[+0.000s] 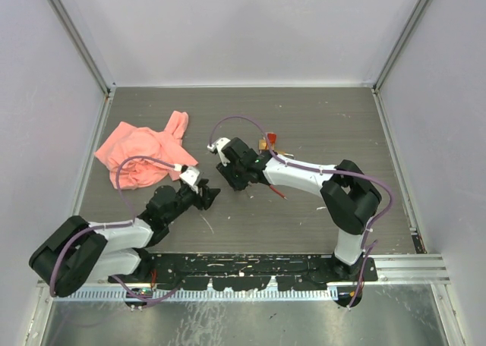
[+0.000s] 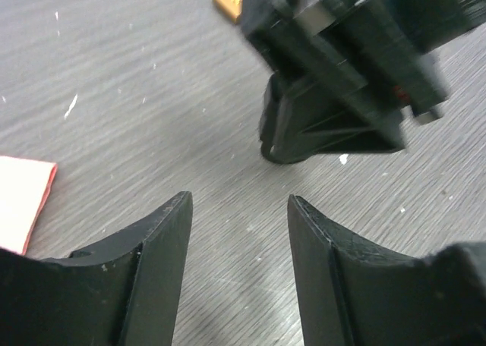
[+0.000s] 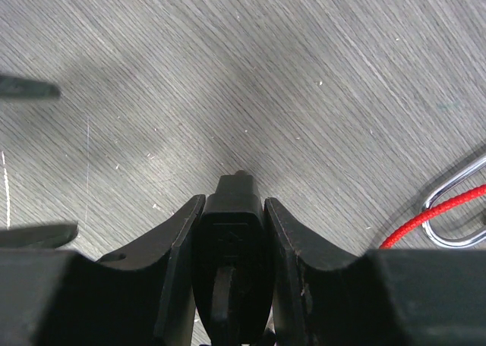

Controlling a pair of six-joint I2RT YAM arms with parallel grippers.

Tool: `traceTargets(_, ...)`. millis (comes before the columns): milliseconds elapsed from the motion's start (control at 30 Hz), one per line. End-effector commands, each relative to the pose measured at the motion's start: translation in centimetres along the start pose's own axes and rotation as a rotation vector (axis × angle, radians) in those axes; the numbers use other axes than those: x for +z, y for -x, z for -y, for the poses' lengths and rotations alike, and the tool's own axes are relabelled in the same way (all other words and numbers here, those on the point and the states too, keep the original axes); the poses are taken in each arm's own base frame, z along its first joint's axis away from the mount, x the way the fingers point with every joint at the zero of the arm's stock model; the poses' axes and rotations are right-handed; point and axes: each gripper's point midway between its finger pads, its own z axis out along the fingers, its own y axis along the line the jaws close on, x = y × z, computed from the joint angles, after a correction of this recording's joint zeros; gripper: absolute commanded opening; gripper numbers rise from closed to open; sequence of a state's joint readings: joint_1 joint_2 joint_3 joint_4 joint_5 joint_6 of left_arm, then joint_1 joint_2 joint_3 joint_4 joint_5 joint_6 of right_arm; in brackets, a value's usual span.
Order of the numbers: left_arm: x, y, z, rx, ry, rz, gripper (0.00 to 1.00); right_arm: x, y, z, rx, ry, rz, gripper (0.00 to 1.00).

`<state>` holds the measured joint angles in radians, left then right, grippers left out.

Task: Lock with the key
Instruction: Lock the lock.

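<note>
My right gripper [image 1: 232, 182] is shut on a black key head [image 3: 231, 232], whose tip points down at the table; in the right wrist view [image 3: 234, 203] both fingers press its sides. A red cord [image 3: 433, 218] and a metal ring [image 3: 456, 198] lie to its right. A small brass padlock [image 1: 269, 143] lies behind the right arm and shows at the top edge of the left wrist view [image 2: 226, 1]. My left gripper [image 1: 209, 196] is open and empty [image 2: 239, 209], just short of the right gripper [image 2: 334, 95].
A pink cloth [image 1: 140, 152] lies crumpled at the back left; its corner shows in the left wrist view [image 2: 23, 202]. Grey walls enclose the wood-grain table [image 1: 319, 118] on three sides. The left fingertips [image 3: 34, 90] show at the left of the right wrist view.
</note>
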<state>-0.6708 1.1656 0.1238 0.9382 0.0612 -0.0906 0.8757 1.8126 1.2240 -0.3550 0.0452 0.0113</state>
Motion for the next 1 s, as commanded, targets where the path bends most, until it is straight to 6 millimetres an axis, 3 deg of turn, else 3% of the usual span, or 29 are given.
traceTargets(0,0.8,-1.2,1.0,-0.043,-0.121,-0.084,0.57,1.3,-9.3,-0.2,0.004,0.034,-0.309,0.01)
traceTargets(167,1.4,-1.8,2.2,-0.006,-0.153,-0.010,0.83,1.2,-9.1,-0.3,0.021,0.050,-0.306,0.01)
traceTargets(267,2.8,-2.5,2.5,0.025,-0.128,0.000,0.86,1.3,-9.2,-0.3,0.027,0.057,-0.310,0.01)
traceTargets(400,4.5,-3.0,2.0,0.074,-0.051,0.029,0.84,1.3,-9.4,-0.4,0.031,0.066,-0.315,0.01)
traceTargets(567,6.5,-1.8,1.2,0.067,0.037,0.067,0.80,1.4,-9.8,-0.7,0.036,0.082,-0.321,0.01)
traceTargets(667,7.4,-2.2,1.4,0.045,0.031,0.061,0.76,1.4,-9.9,-0.7,0.042,0.089,-0.322,0.01)
traceTargets(800,7.7,-3.1,1.1,0.006,0.054,0.040,0.73,1.4,-10.2,-0.8,0.049,0.096,-0.330,0.01)
traceTargets(967,8.0,-2.4,1.4,-0.004,0.043,0.059,0.71,1.6,-10.5,-1.1,0.058,0.112,-0.342,0.01)
